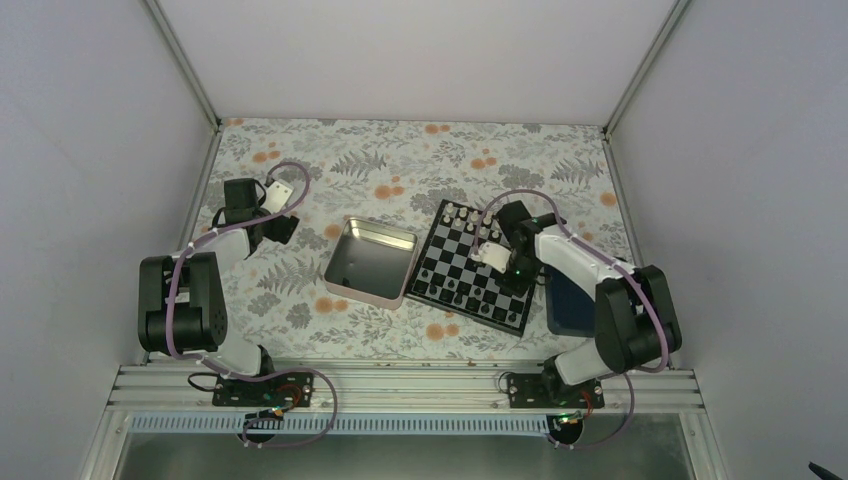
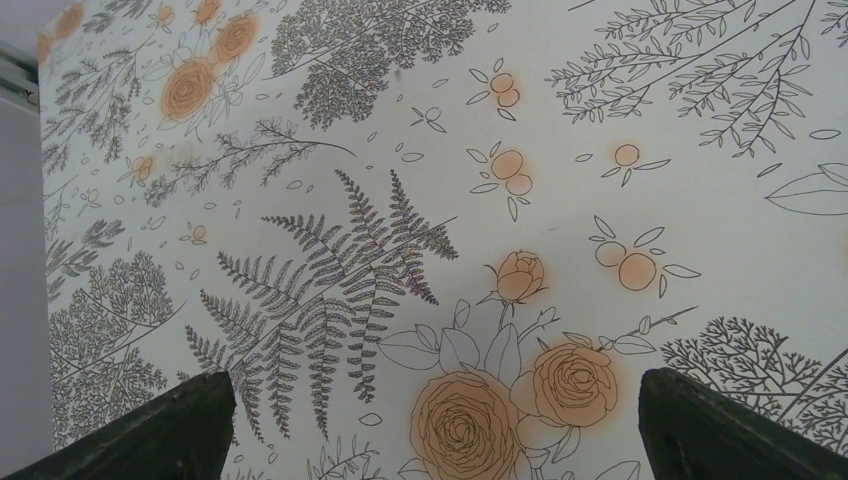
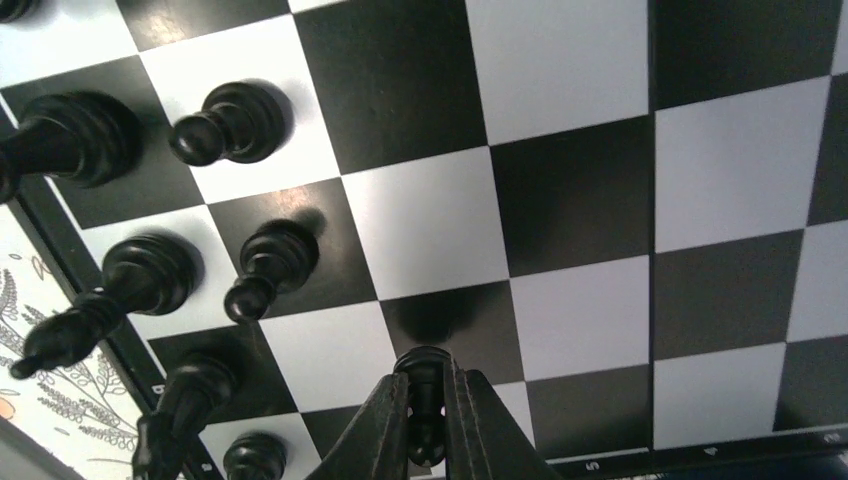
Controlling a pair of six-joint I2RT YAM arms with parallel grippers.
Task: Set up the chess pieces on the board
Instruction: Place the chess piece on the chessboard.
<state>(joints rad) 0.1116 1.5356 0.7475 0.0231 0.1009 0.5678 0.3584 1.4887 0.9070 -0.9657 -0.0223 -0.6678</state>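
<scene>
The checkered board [image 1: 455, 262] lies right of centre on the floral cloth. Tiny black chess pieces [image 1: 465, 291] stand along its near edge and tiny white figures [image 1: 462, 212] along its far edge. My right gripper [image 1: 503, 262] hovers over the board's right part. In the right wrist view it [image 3: 427, 400] is shut on a small black pawn [image 3: 424, 372], held base-first just above a black square. Several black pieces [image 3: 262, 265] stand on squares to its left. My left gripper [image 2: 430, 420] is open and empty over bare cloth, far left of the board [image 1: 272, 228].
A silver square tin [image 1: 369, 261], open and holding a small black piece, sits just left of the board. A dark blue tray [image 1: 566, 300] lies right of the board under my right arm. White walls close the table at back and sides.
</scene>
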